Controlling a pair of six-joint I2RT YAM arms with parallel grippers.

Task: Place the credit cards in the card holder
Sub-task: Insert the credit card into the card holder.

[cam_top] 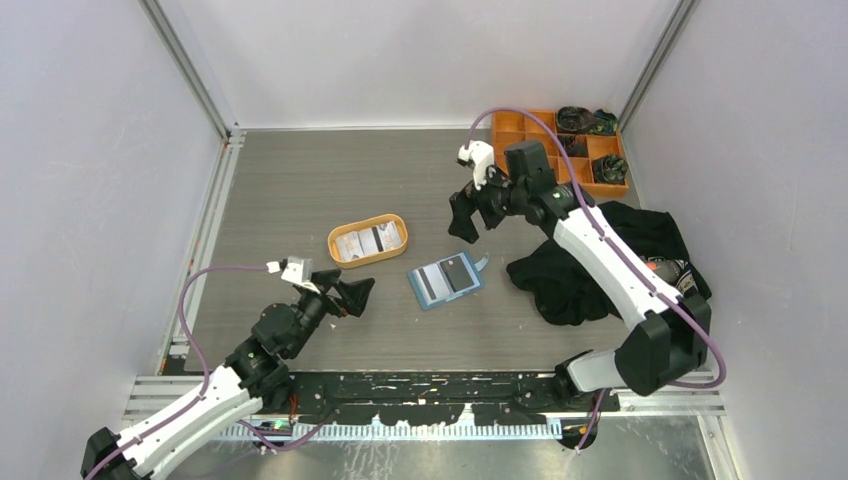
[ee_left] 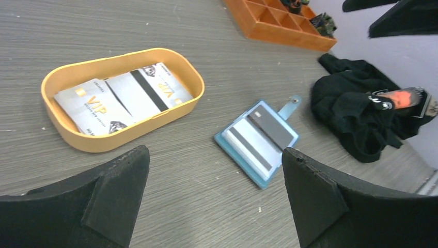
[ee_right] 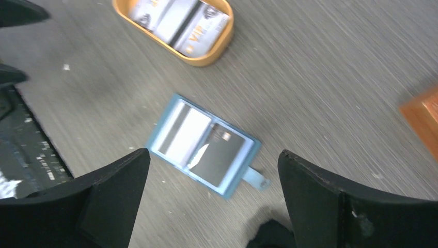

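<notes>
Grey worktop [cam_top: 300,190], matt, with a fine streaked wood grain. Near its middle, the card holder [cam_top: 446,278]: a thin blue wallet lying open and flat. Long axis running left to right, right end tipped slightly toward the far side. Small snap tab sticking out of that right end, pointing right and far.

Across its two halves, two of the credit cards [ee_left: 258,135], long edges side by side: a pale one with a dark stripe on the left, a dark grey one on the right (glare over the dark one in the right wrist view, as from clear film).

Just left and far of the holder, not touching it, an orange oval tray [ee_left: 119,137] of smooth plastic with a low rounded wall. Inside it, further cards overlapping one another, silvery white with gold "VIP" lettering, one showing a black stripe.

In the far right corner, an orange compartment box [ee_left: 268,26] with small dark things in some cells. On the right, a crumpled black cloth [cam_top: 570,285], soft and folded.

Left arm low, reaching from the near left corner toward the middle. Left claw [cam_top: 352,297] left of the holder and near of the tray, black wedge-shaped fingers spread wide, nothing between them.

Right arm rising from the near right, passing over the cloth. Right claw [cam_top: 468,225] just far of the holder and tilted down toward it, likewise spread wide and empty.
</notes>
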